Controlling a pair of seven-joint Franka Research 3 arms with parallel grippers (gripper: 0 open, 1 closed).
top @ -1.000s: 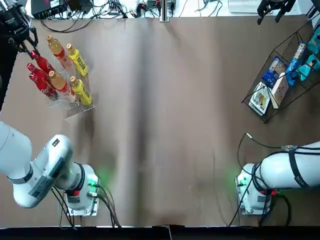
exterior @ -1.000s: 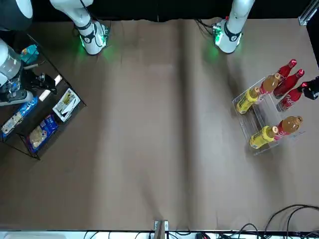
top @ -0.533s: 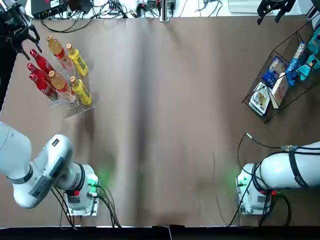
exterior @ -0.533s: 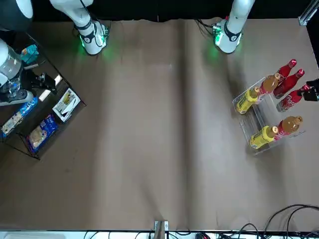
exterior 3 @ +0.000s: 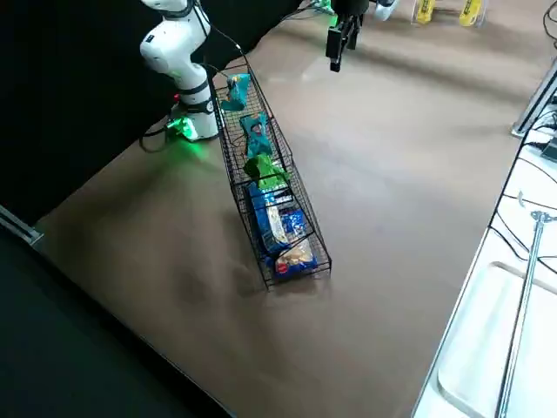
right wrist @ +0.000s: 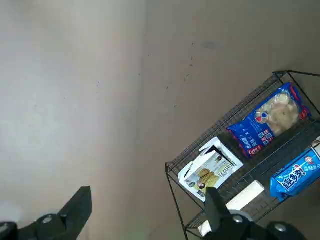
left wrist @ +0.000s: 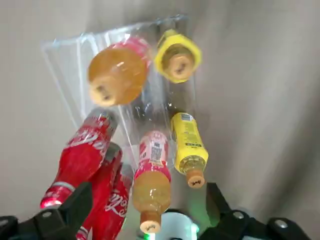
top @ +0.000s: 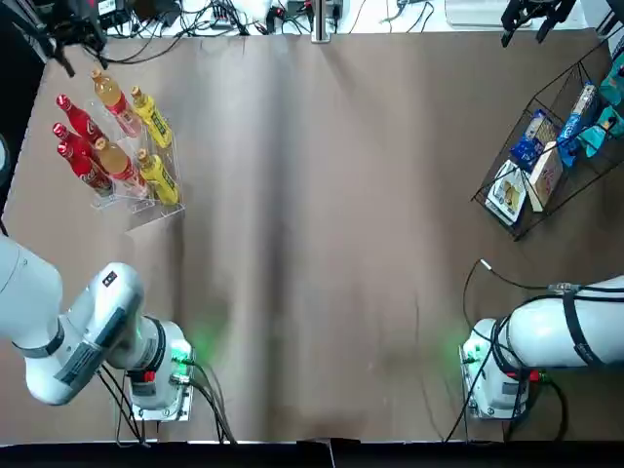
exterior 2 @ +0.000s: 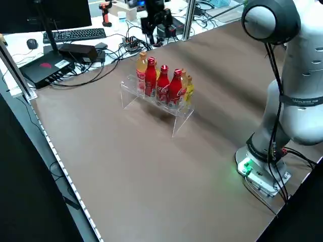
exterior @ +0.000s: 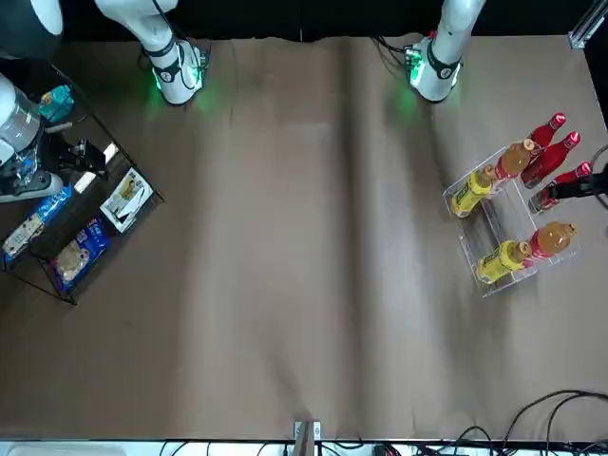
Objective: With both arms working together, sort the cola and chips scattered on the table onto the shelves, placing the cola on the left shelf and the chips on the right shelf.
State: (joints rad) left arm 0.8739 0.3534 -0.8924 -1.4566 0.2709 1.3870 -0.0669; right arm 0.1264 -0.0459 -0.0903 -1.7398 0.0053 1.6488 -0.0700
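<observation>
Cola (exterior 2: 175,89) and chips (exterior 3: 265,171) look shelved; next, withdraw the arms. Left gripper (left wrist: 148,192), released, hangs near the clear rack (left wrist: 65,55); right gripper (right wrist: 150,194), also released, well apart from it.

Cola bottles (exterior 2: 164,84): glossy, smooth, red-labelled; highlights along the sides. Left shelf (exterior 2: 179,112): clear acrylic-looking plastic, smooth, shiny at the edges. Right shelf (exterior 3: 318,228): black metal-looking wire mesh, open-textured. Chips (exterior 3: 258,135): crinkled, shiny film. White-and-blue packages (right wrist: 270,120): film, glossy and creased. Tabletop (top: 341,292): brown, soft sheen, faintly rippled. Robot arms (top: 117,302): smooth glossy white shells. Left gripper (left wrist: 145,207): dark, matt fingers; shiny metal screws.
</observation>
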